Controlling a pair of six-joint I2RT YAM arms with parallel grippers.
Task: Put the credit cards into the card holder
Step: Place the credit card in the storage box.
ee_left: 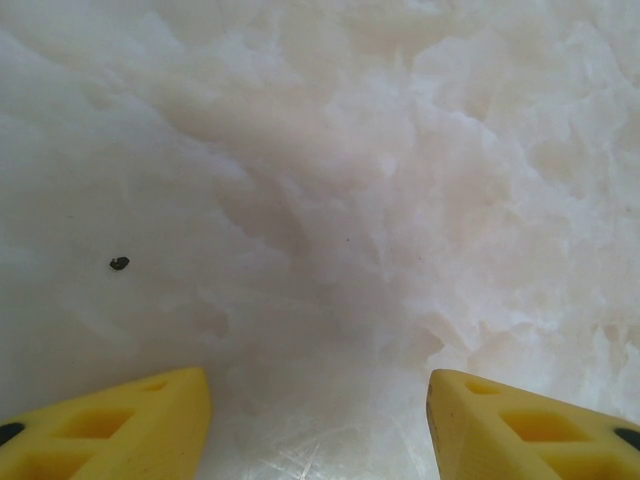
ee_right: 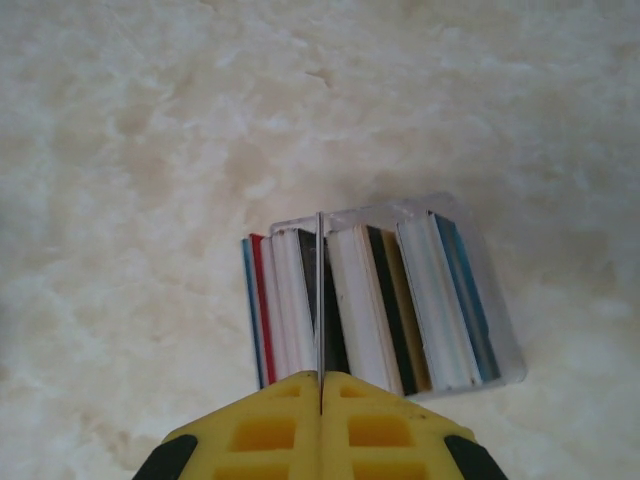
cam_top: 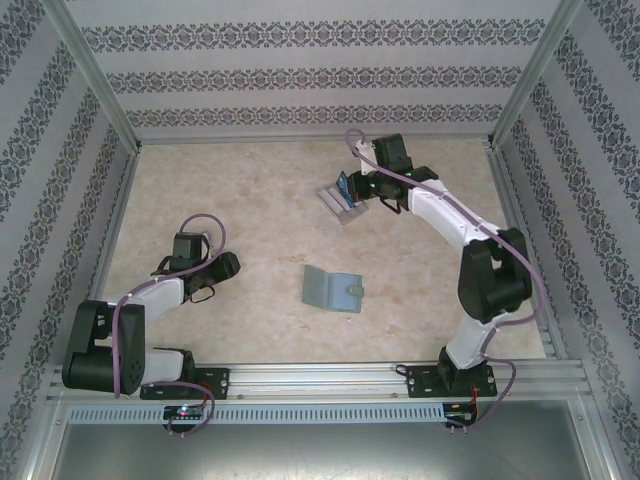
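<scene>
Right gripper (ee_right: pixel 320 382): my yellow fingers are pressed together, clamped on one thin plastic card (ee_right: pixel 319 300). From the wrist I see this card edge-on. From above it looks blue and stands upright.

The gripped card's far end is in the air above the other credit cards (ee_right: pixel 365 300), a row of white, black, red, tan and blue edges. They stand in a clear ribbed plastic stand (ee_right: pixel 503 345). The gripped card does not touch the stand's floor. The stand rests on the pale marbled bench (ee_right: pixel 150 130), in the far half, right of centre.

Card holder (cam_top: pixel 332 289): a flat, square-ish grey-green wallet with a small round snap tab (cam_top: pixel 357 292) at its right edge. It lies flat near the bench centre, well apart from the stand and nearer my bases.

Left gripper (ee_left: pixel 318 390): my yellow fingers are spread apart, open, low over the bench on the left side, well apart from the wallet. One small dark speck (ee_left: pixel 119 263) lies on the surface ahead of it.
</scene>
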